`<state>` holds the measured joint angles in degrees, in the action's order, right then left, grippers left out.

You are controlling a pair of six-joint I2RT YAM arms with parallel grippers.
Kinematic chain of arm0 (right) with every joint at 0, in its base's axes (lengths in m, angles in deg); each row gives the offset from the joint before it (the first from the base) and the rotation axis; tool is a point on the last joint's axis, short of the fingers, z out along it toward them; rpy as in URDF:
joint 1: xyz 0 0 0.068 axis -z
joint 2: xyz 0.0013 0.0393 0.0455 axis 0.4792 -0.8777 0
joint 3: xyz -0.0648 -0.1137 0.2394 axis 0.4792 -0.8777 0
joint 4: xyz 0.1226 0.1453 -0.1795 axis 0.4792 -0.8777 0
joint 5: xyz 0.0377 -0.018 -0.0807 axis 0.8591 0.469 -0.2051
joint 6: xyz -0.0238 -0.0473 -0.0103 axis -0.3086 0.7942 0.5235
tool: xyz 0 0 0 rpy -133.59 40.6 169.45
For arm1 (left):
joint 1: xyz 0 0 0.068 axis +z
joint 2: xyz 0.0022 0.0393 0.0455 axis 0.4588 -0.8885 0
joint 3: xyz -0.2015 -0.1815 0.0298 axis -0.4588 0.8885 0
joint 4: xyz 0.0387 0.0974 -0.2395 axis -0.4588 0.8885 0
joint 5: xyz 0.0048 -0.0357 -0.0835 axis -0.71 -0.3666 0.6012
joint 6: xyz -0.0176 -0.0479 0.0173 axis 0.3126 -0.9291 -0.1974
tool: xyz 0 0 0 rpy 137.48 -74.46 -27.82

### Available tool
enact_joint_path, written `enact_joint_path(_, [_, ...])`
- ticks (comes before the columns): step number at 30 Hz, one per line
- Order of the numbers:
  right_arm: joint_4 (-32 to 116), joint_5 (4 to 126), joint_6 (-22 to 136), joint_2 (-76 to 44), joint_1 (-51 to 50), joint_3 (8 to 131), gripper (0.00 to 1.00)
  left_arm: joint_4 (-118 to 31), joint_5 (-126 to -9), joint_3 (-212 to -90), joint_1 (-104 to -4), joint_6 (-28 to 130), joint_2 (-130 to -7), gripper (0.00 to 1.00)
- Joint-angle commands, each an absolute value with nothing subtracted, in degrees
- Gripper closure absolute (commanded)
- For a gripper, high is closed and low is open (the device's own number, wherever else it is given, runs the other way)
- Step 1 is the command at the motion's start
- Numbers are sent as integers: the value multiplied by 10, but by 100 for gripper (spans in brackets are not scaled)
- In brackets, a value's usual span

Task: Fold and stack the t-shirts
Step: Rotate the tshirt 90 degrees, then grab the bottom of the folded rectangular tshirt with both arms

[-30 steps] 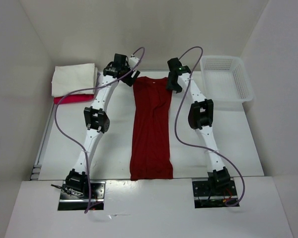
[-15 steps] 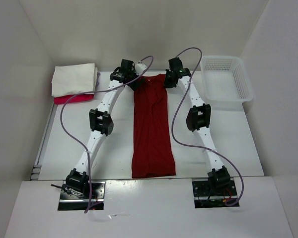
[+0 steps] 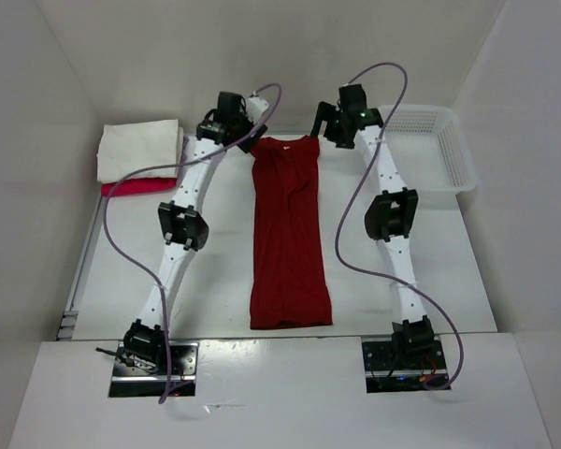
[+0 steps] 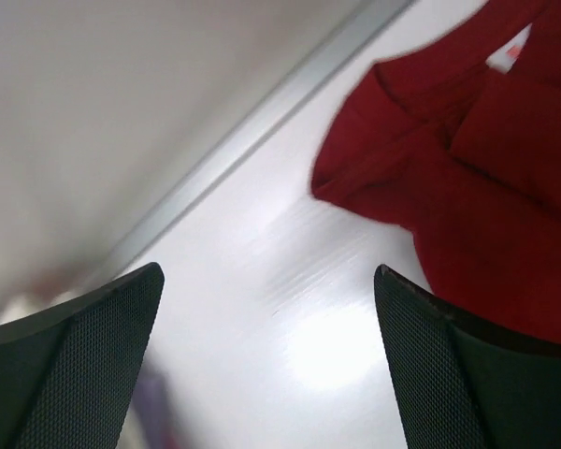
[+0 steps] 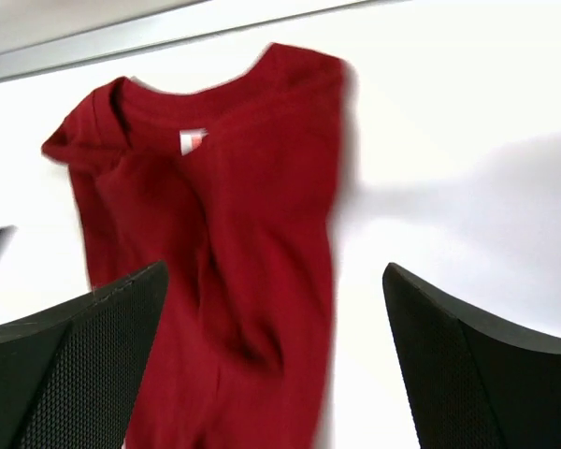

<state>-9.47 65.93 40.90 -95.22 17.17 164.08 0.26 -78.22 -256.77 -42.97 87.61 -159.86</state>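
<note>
**A:** Where is the dark red cloth t-shirt (image 3: 288,234) lying?

**B:** It lies flat in the middle of the white table (image 3: 215,281), between the two arms. It is folded lengthwise into a long narrow strip. The collar is at the far end and the hem is at the near edge of the table.

**A:** And the grippers?

**B:** The left gripper (image 3: 248,142) is just beside the far left corner of the shirt. The right gripper (image 3: 320,126) is just beside the far right corner. From above I cannot tell if they touch the cloth.

**A:** Are the jaws holding something?

**B:** No. In the left wrist view the black fingers (image 4: 75,365) stand wide apart, with only bare table between them and the red shirt (image 4: 467,206) to the right side. In the right wrist view the fingers (image 5: 477,365) are also spread wide, and the shirt collar (image 5: 206,140) with its small white label lies ahead of them.

**A:** Other shirts?

**B:** A folded cream white t-shirt (image 3: 138,150) rests on a magenta-pink t-shirt (image 3: 131,187) in the far left corner. A white plastic lattice basket (image 3: 439,187) stands at the far right.
</note>
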Motion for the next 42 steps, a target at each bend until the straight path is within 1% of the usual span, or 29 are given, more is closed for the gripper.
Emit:
enact_joint_path(1, [-141, 575, 443, -698, 165, 1541, 0, 70, -733, -2588, -426, 894, -1413, 0])
enact_joint_path(3, [-166, 532, 443, -623, 157, 1456, 0, 166, -676, -2588, -432, 923, -1379, 0])
enact_joint_path(4, [-166, 532, 443, -584, 151, 1358, 0, 204, -658, -2588, -432, 935, -1354, 0])
enact_joint_path(5, [-166, 526, 443, -499, 151, 1303, 0, 292, -639, -2588, -441, 951, -1346, 0])
enact_joint_path(6, [-147, 516, 443, -454, 143, 1181, 0, 333, -619, -2581, -448, 973, -1340, 0])
enact_joint_path(7, [-135, 504, 436, -409, 137, 1118, 0, 333, -626, -2525, -461, 954, -1305, 0])
enact_joint_path(8, [-124, 504, 423, -322, 137, 1063, 0, 333, -609, -2442, -461, 965, -1268, 0])
enact_joint_path(9, [-110, 504, 412, -283, 137, 1008, 0, 323, -590, -2360, -470, 993, -1228, 0])
enact_joint_path(10, [-105, 517, 398, -247, 137, 906, 0, 302, -583, -2191, -493, 1005, -1145, 0])
enact_joint_path(11, [-105, 527, 373, -179, 132, 860, 0, 244, -588, -2101, -511, 1017, -1098, 0])
enact_joint_path(12, [-99, 533, 358, -148, 126, 817, 0, 206, -604, -2005, -535, 1031, -1047, 0])
enact_joint_path(13, [-98, 540, 342, -121, 119, 740, 0, 162, -634, -1907, -565, 1060, -940, 0])
enact_joint_path(14, [-92, 554, 312, -95, 100, 706, 0, 85, -701, -1812, -635, 1076, -890, 0])
enact_joint_path(15, [-87, 555, 291, -49, 90, 643, 0, 63, -729, -1661, -670, 1089, -819, 0])
enact_joint_path(17, [-79, 581, 238, -12, 63, 586, 0, 55, -760, -1567, -740, 1084, -785, 0])
enact_joint_path(18, [-71, 588, 221, 22, 55, 535, 0, 55, -760, -1497, -753, 1075, -764, 0])
enact_joint_path(20, [-71, 595, 167, 52, 25, 472, 5, 55, -736, -1439, -785, 1059, -743, 0])
enact_joint_path(21, [-71, 600, 149, 81, 14, 453, 10, 55, -729, -1416, -794, 1054, -730, 0])
enact_joint_path(22, [-66, 606, 129, 93, 2, 437, 24, 42, -724, -1379, -800, 1047, -730, 0])
enact_joint_path(23, [-66, 619, 110, 105, -18, 406, 31, 32, -724, -1362, -806, 1047, -730, 0])
enact_joint_path(24, [-66, 619, 75, 123, -27, 390, 34, 21, -736, -1347, -811, 1047, -736, 0])
enact_joint_path(25, [-66, 624, 61, 129, -33, 375, 39, -4, -746, -1331, -819, 1053, -736, 0])
enact_joint_path(26, [-66, 629, 49, 135, -39, 350, 39, -17, -763, -1308, -841, 1054, -743, 0])
enact_joint_path(30, [-54, 646, 4, 156, -71, 320, 39, -49, -754, -1323, -897, 1046, -773, 0])
enact_joint_path(33, [-54, 641, 4, 131, -87, 312, 39, -59, -754, -1329, -939, 1034, -790, 0])
enact_joint_path(36, [-47, 629, 4, 84, -96, 312, 38, -73, -744, -1306, -977, 1023, -796, 0])
enact_joint_path(39, [-47, 621, 4, 49, -114, 318, 35, -95, -750, -1277, -983, 1023, -802, 0])
enact_joint_path(42, [-27, 615, -10, 37, -130, 307, 35, -111, -758, -1265, -983, 1023, -818, 0])
